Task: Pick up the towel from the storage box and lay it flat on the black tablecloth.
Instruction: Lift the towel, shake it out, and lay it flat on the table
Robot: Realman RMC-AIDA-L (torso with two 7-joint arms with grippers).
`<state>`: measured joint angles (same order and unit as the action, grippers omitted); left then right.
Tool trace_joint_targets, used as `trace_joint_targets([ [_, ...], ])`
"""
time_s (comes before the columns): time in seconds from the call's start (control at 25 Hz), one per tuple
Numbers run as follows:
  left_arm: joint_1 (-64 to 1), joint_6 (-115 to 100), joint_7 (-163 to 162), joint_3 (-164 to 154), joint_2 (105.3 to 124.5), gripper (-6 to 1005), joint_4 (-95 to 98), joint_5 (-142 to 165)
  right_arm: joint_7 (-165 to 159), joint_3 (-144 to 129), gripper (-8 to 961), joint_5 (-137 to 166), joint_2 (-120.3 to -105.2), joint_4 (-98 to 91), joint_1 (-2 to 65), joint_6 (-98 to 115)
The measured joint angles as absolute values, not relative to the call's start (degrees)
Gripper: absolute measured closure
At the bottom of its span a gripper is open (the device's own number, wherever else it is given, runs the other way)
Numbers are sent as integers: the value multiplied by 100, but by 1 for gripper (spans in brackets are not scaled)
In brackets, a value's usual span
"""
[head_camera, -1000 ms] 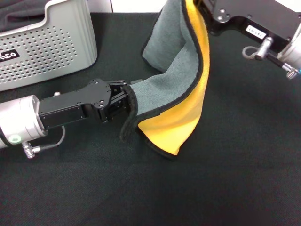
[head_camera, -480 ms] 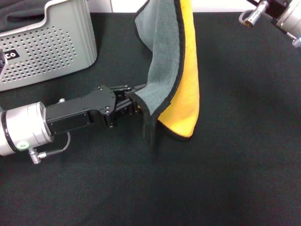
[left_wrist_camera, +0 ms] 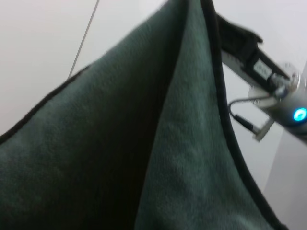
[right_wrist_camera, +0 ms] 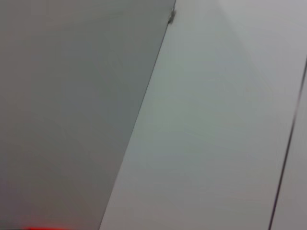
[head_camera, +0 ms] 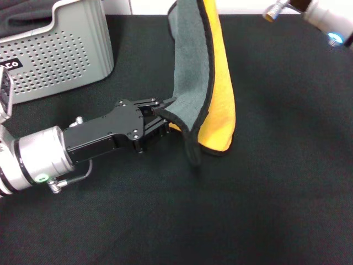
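The towel (head_camera: 193, 66) hangs upright over the black tablecloth (head_camera: 265, 187), grey face toward the left, yellow-orange face toward the right, its top above the head view's edge. My left gripper (head_camera: 168, 111) is part open around the towel's lower dark-edged corner, just above the cloth. Only the wrist of the right arm (head_camera: 325, 14) shows at the top right of the head view. In the left wrist view the grey towel (left_wrist_camera: 192, 158) fills the picture and runs up to the right gripper's black body (left_wrist_camera: 235, 40), which holds its top edge. The storage box (head_camera: 55, 49) stands at the back left.
Something dark lies inside the storage box, near its rim. A white surface borders the tablecloth's far edge (head_camera: 143, 6). The right wrist view shows only pale wall panels.
The right arm has risen up and out of the head view, pulling the towel taller and straighter. My left gripper opened a little with the lower corner still in it.
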<state>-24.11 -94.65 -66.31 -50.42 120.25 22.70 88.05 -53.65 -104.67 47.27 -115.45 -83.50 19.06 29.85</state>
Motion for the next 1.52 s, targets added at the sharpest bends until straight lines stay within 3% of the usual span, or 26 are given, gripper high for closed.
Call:
trace_joint_targets([
  [0.52, -2487, -9197, -4214, -5050, 12050, 776, 1262, 7861, -5314, -10611, 946, 4799, -11549, -8475, 2123, 2562],
  [0.76, -2486, -9224, -3299, -5081, 12063, 657, 1152, 7857, -5309, -10602, 947, 4808, -11554, -8539, 2136, 2547],
  [1.52, -2633, -9641, -859, -5045, 12076, 663, 135, 7089, -5311, -10834, 946, 4808, -11584, -8569, 2451, 2235],
])
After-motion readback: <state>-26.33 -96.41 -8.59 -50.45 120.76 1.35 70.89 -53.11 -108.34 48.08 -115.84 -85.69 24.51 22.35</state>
